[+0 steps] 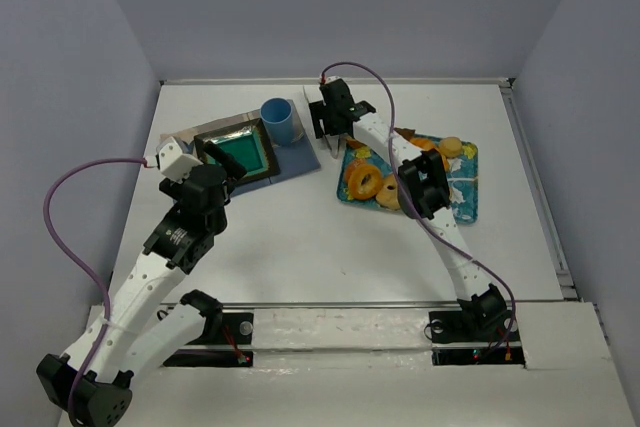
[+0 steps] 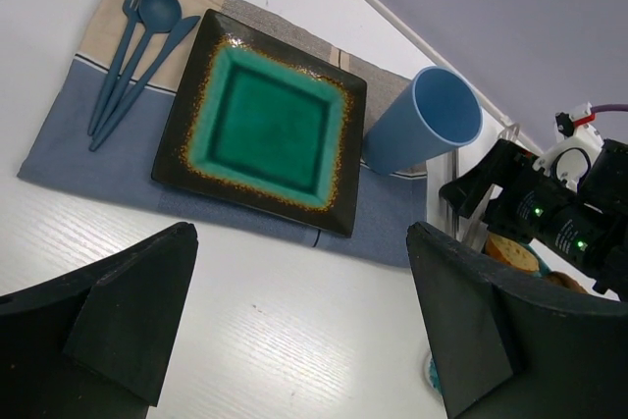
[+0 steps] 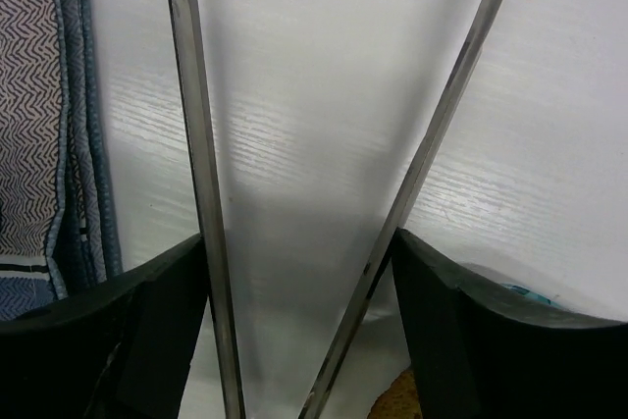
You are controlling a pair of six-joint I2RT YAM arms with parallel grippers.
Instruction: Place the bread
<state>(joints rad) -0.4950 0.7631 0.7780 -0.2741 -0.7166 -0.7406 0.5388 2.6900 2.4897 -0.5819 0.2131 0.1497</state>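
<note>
Right gripper (image 3: 299, 242): closing on a pair of metal tongs (image 3: 196, 144). Each blade lies against the inner face of one finger. The blades spread apart as they run forward from the gripper, and their tips leave the wrist view at the top. Between the blades I see only the white surface (image 3: 304, 95).

On this gripper's left, in the wrist view, is the folded edge of the placemat (image 3: 39, 95), chevron weave showing. Low in the same view, just behind the right finger, I see a sliver of brown crust and a bit of teal rim.

From the top camera, the right gripper (image 1: 333, 132) hangs between the blue cup (image 1: 282, 120) and the tray (image 1: 468, 192). The bread (image 1: 362, 180) lies on the tray, just back from the gripper toward the arm's base. It is a ring-shaped piece with more pieces beside it. The forearm crosses above the tray.

Left gripper (image 2: 304, 340): released, fingers wide apart, grasping nothing, held above the surface. Straight ahead of it sits the green square plate (image 2: 263, 125) on the placemat. The cup stands just beyond the plate's far right corner, and blue cutlery (image 2: 137, 46) lies to the plate's left.
</note>
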